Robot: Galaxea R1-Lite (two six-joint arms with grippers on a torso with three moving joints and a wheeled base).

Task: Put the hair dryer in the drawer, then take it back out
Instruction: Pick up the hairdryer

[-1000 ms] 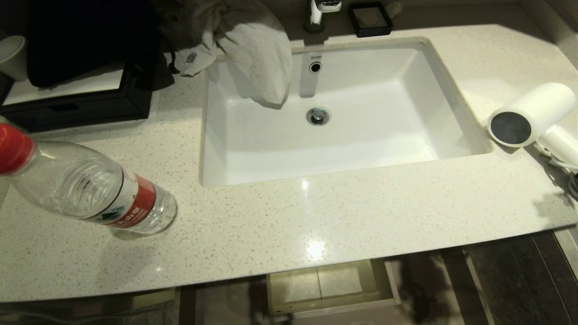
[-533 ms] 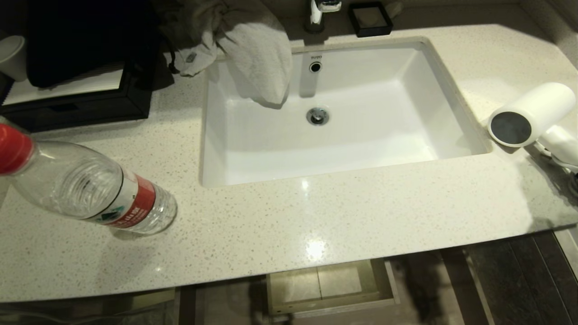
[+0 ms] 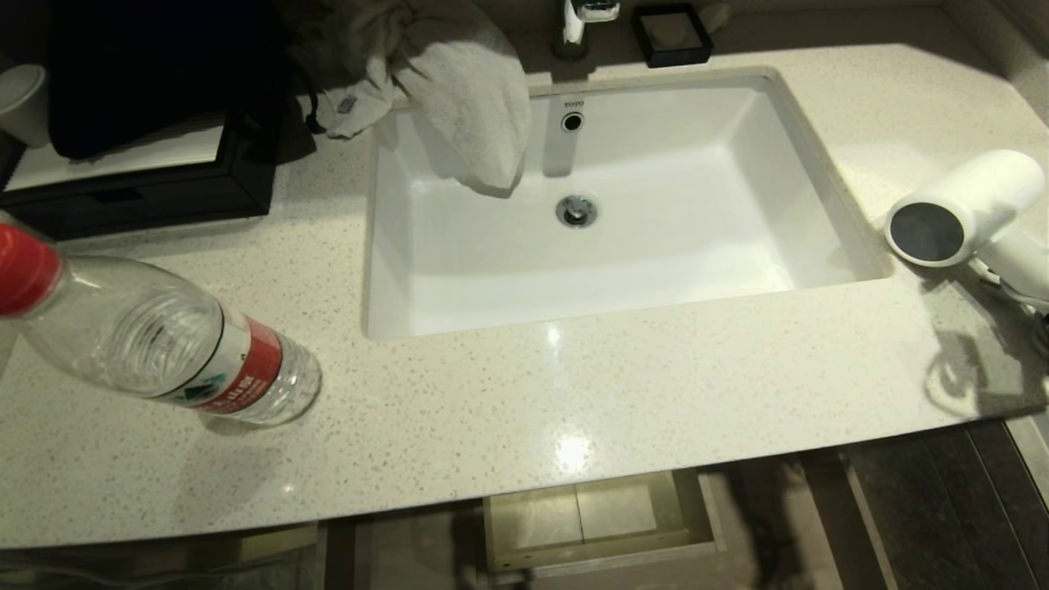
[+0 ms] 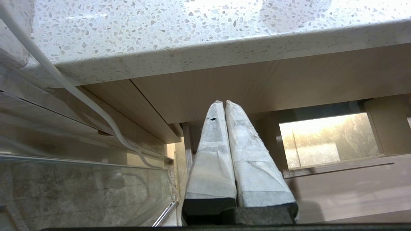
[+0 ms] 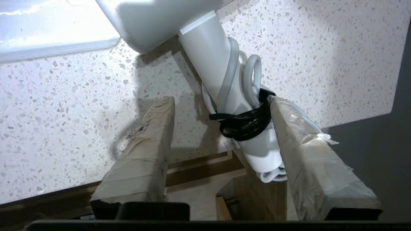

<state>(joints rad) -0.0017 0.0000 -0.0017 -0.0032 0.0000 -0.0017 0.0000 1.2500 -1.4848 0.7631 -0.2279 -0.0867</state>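
1. Sink (image 3: 459, 270) rear wall reads "TOTO" above the overflow hole. Water bottle (image 3: 156, 340) has a red label; its print is illegible.
2. Hair dryer (image 3: 963, 209) lies on the desk (image 3: 524, 410) at the right edge, dark end face toward the sink.
3. Drawer (image 3: 598, 516) stands open below the desk front.
4. Right wrist view only: right gripper (image 5: 221, 109), fingers apart, straddling the dryer handle, neither finger (image 5: 298, 134) touching it yet; black tie binds the cord.
5. Left wrist view only: left gripper (image 4: 223, 104), fingers together, under the desk edge.
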